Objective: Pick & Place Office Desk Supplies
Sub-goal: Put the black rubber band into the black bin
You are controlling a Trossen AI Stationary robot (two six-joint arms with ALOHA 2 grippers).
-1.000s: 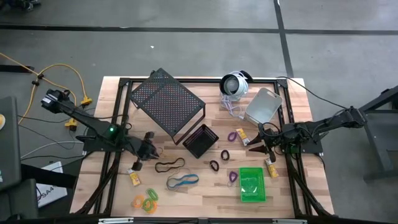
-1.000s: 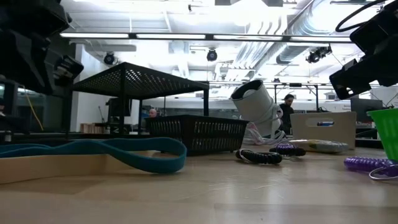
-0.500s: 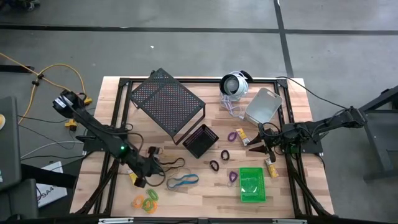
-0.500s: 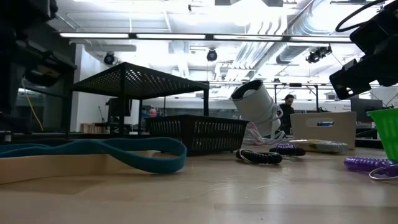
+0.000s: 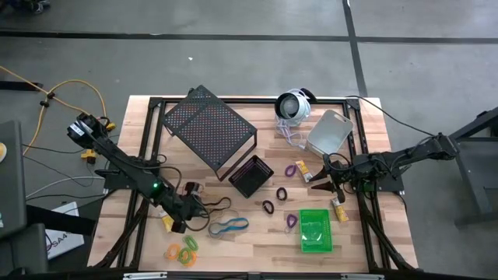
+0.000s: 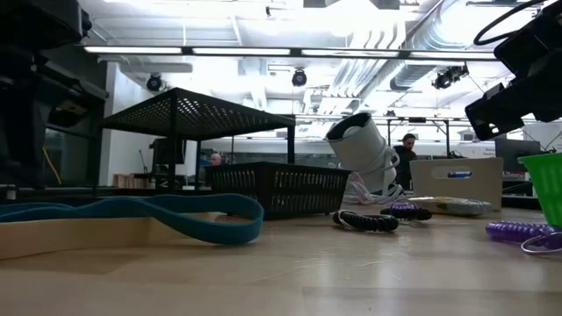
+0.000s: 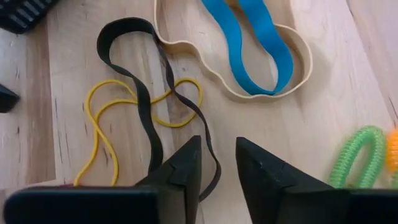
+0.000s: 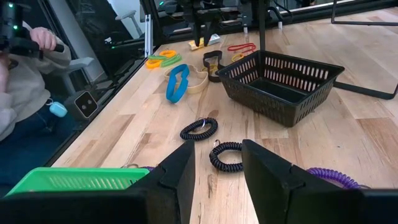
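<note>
Hovering low at the bench's [image 5: 233, 249] near-left: left gripper [image 7: 217, 163], fingers slightly apart, over a thin black elastic loop [image 7: 149, 106] beside a blue band [image 7: 252, 46]. Waiting at the right: right gripper [image 8: 217, 163], fingers apart, holding nothing.

A robotics lab: exposed ceiling ducts [image 6: 421, 61], strip lights, grey concrete floor [image 5: 257, 62], and a wooden counter [image 5: 264, 245] in a black frame.

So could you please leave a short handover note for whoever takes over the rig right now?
Left gripper: open, low over the black rubber band and yellow rubber band, holding nothing.
Right gripper: open, empty, waiting at the table's right side.
Supplies: blue band and the other loops lie loose on the table. Black basket looks empty; green bin sits front right.
Done: nothing visibly sorted. Left: nearly everything.
</note>
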